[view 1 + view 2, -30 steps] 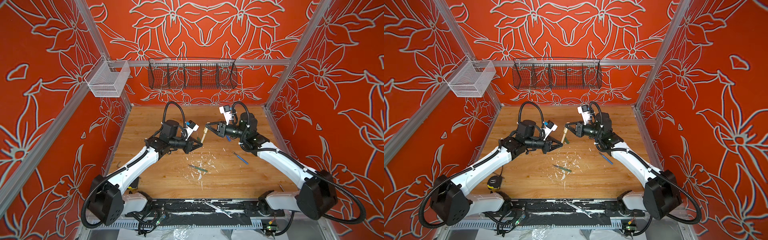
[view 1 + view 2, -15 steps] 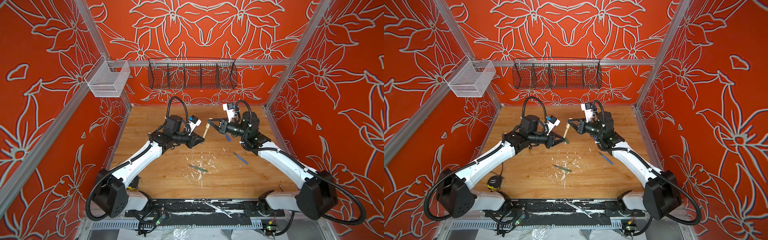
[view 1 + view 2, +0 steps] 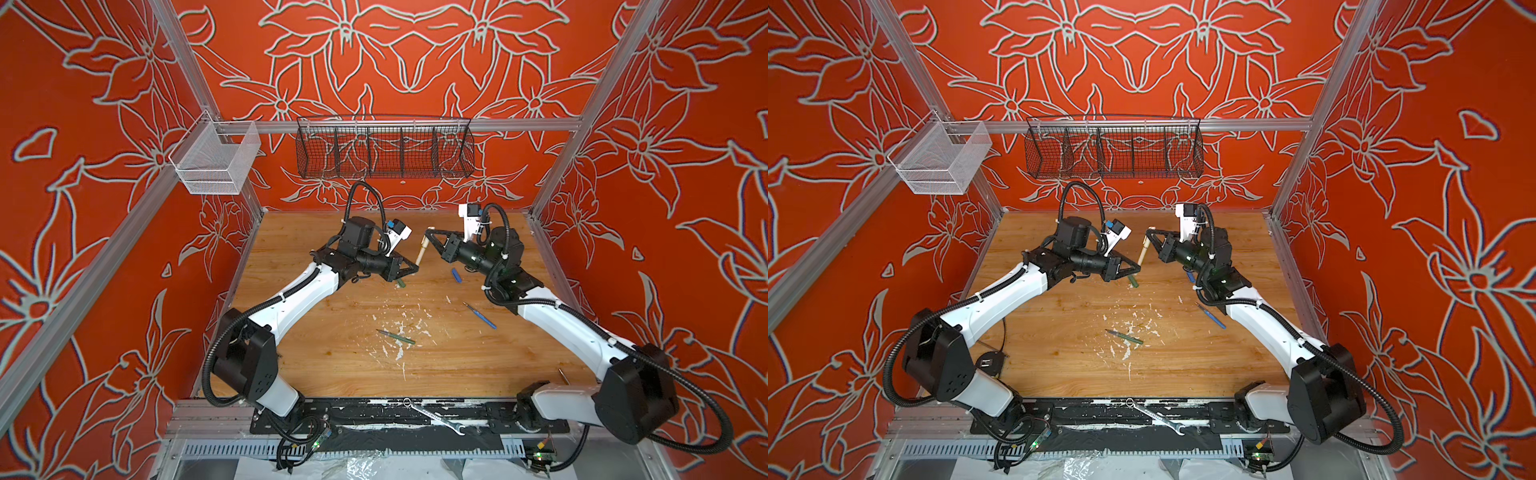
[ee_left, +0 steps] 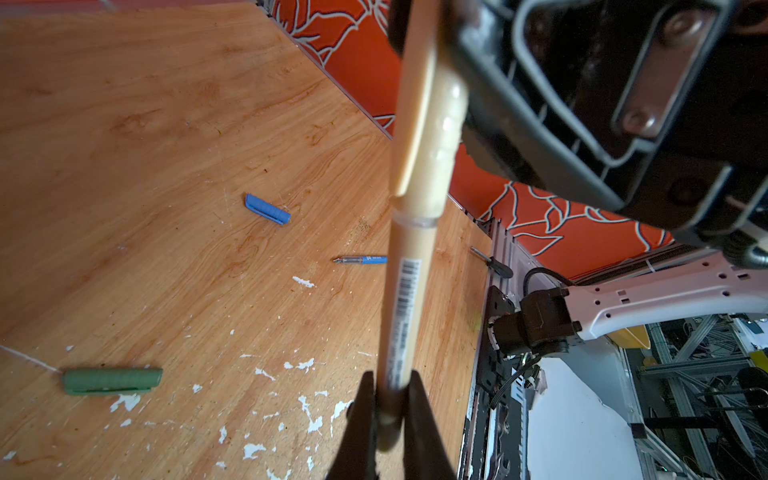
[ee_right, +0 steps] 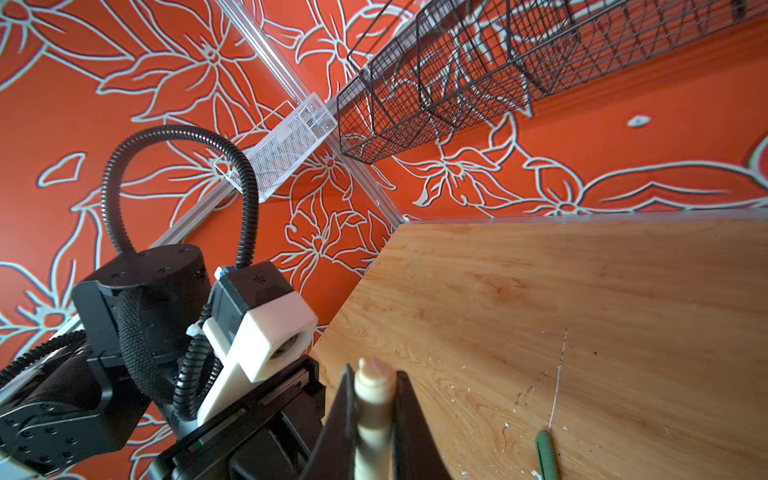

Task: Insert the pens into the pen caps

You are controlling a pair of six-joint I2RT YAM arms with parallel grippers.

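In both top views, pinches beige pen (image 3: 419, 257) aloft with left gripper (image 3: 416, 269), beige cap (image 3: 425, 242) with right gripper (image 3: 429, 237); leaves green pen (image 3: 395, 336), blue pen (image 3: 480, 316), green cap (image 3: 401, 283), blue cap (image 3: 457, 275) apart on table (image 3: 316, 232). In left wrist view, appears seated on pen. In right wrist view, clamps cap. Leaves two pairs, seemingly.

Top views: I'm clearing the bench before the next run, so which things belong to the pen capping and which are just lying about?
Belong to the job: beige pen, beige cap, green pen, green cap, blue pen, blue cap.

Lying about: silver wrench, small dark tool, black wire basket, white mesh basket.
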